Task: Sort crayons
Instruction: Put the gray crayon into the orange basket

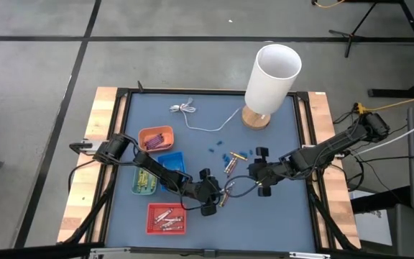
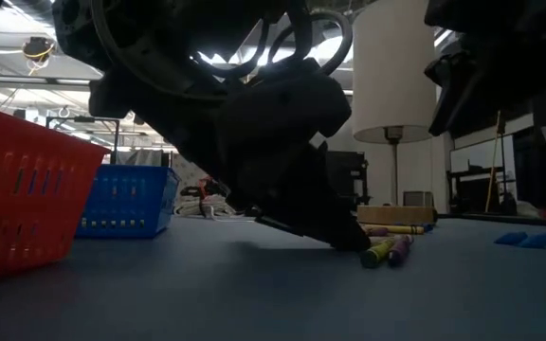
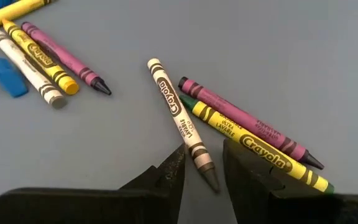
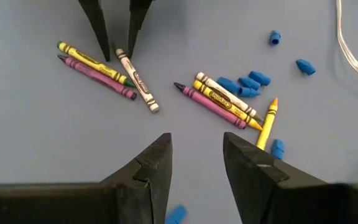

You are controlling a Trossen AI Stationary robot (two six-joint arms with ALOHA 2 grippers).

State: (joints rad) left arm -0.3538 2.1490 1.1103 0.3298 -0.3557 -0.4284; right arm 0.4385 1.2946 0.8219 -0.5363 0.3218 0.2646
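Observation:
My left gripper (image 1: 220, 196) (image 3: 204, 177) is open and low over the table. Its two fingers stand on either side of the dark tip end of a whitish crayon (image 3: 178, 111) that lies flat on the table; I see no touch. A purple crayon (image 3: 244, 122) and a yellow crayon (image 3: 253, 148) lie side by side right beside it. A second group of whitish, yellow and pink crayons (image 3: 39, 53) (image 4: 219, 96) lies farther off among the blue bits (image 4: 247, 84). My right gripper (image 1: 254, 178) (image 4: 194, 155) is open and empty above the table, facing the crayons.
Four small trays stand at the left: orange (image 1: 155, 138), blue (image 1: 171, 161), green (image 1: 144, 181) and red (image 1: 166, 218), several holding crayons. A white lamp (image 1: 268, 79) on a wooden base stands at the far right. A thin white cable (image 1: 192, 111) lies at the far side.

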